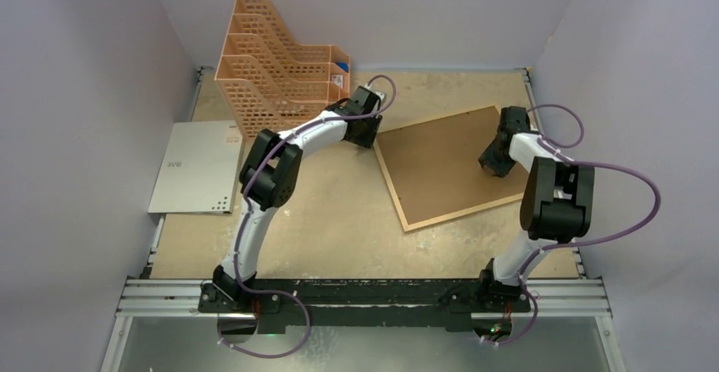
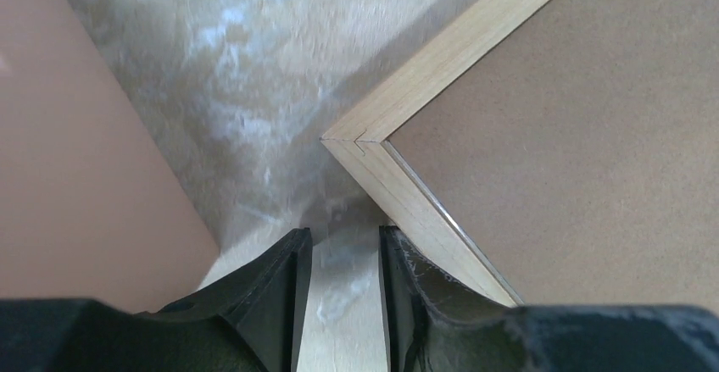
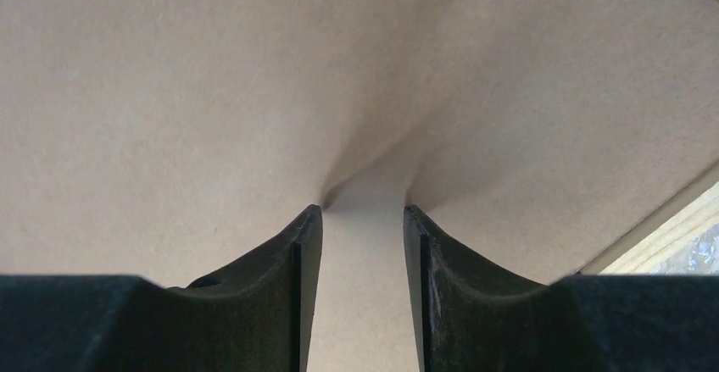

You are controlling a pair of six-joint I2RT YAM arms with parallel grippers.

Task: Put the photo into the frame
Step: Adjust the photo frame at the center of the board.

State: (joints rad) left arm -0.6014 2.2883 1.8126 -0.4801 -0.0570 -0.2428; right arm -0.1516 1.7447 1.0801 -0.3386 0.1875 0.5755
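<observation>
The frame (image 1: 391, 182) lies flat on the table, tilted, with a brown backing board (image 1: 441, 164) filling it. The photo is out of view. My left gripper (image 1: 370, 140) sits low at the frame's left corner (image 2: 360, 139). It is open, with only bare table between its fingers (image 2: 343, 232), and its right finger (image 2: 407, 262) is against the wood rail (image 2: 424, 75). My right gripper (image 1: 494, 165) is near the frame's right end, open, with both fingertips down on the backing board (image 3: 212, 92) and nothing between them (image 3: 363, 208). A strip of the wood rail (image 3: 678, 228) shows at that view's right edge.
An orange lattice file organizer (image 1: 275, 63) stands at the back left, close behind my left gripper; its wall (image 2: 76, 177) fills the left of the left wrist view. A grey folder lies at the table's left edge. Purple walls enclose three sides.
</observation>
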